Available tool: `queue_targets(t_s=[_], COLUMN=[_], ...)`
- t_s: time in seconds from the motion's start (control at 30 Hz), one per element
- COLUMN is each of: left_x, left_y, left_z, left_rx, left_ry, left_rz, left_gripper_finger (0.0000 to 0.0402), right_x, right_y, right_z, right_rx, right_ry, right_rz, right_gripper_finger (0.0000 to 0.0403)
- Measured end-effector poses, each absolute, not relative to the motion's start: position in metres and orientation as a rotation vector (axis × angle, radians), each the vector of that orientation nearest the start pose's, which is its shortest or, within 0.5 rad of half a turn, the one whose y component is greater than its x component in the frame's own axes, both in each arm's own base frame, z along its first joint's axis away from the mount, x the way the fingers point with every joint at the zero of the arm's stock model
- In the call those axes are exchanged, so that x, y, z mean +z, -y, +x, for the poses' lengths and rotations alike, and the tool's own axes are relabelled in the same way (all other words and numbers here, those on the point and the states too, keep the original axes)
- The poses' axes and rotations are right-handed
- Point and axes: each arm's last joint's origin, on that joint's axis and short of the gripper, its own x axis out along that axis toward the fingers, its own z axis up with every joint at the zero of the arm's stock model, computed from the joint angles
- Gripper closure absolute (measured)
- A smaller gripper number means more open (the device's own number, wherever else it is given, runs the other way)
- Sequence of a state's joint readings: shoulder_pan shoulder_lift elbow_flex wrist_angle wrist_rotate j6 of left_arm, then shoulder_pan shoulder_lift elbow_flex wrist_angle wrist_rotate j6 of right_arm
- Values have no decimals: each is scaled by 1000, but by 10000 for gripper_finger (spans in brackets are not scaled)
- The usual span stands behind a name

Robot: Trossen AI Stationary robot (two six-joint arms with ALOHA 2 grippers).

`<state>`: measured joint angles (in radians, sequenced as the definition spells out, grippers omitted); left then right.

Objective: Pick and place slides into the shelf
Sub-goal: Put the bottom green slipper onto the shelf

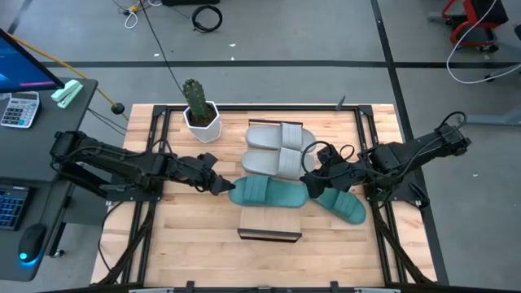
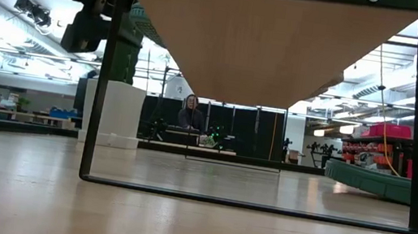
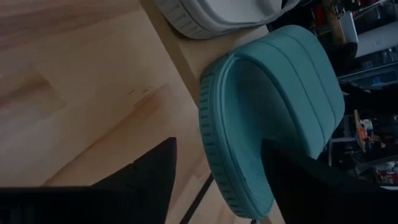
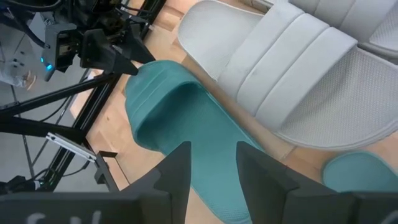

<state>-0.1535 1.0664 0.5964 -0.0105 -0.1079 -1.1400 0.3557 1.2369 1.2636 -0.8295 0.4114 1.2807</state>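
The shelf (image 1: pixel 270 221) stands mid-table, its board raised on a thin dark frame. Two light grey slides (image 1: pixel 277 149) lie side by side on its far part. One teal slide (image 1: pixel 269 193) lies across the board nearer me, and the second teal slide (image 1: pixel 342 205) rests sole-down on the table to the shelf's right. My left gripper (image 1: pixel 225 186) is open at the shelf slide's left end (image 3: pixel 214 118), one finger on either side of its rim. My right gripper (image 1: pixel 309 177) is open just above the same slide's right end (image 4: pixel 205 134). My left gripper comes level from the table's left, and its open fingers (image 3: pixel 292 180) straddle the rim of the teal slide's left end (image 3: pixel 217 168). The slide lies flat on the shelf board. Whether a finger touches the foam, I cannot tell.
A cactus in a white pot (image 1: pixel 199 114) stands at the table's far left, behind the left arm. The shelf's dark frame legs (image 2: pixel 96 117) stand on the table. Bare wood lies in front of the shelf and at the near corners.
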Motion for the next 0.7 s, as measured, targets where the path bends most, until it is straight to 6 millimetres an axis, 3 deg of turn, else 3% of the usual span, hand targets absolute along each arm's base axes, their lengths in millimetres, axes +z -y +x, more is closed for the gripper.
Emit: queue_targets(t_s=[0.23,0.57,0.7], left_x=[232,221,221], left_y=[31,34,34], left_z=[222,239,239], left_rx=[234,220,223], left_ry=[-449,-432,-436], left_rz=[-1049,-1058,-1057], left_gripper_finger=[203,203,232], right_x=[352,353,353], right_y=[-73,-74,-74], right_z=[231,232,233], right_rx=[-505,-499,-499], right_ry=[-584,-565,-564], right_rz=[919,927,930], right_gripper_finger=[269,271,273])
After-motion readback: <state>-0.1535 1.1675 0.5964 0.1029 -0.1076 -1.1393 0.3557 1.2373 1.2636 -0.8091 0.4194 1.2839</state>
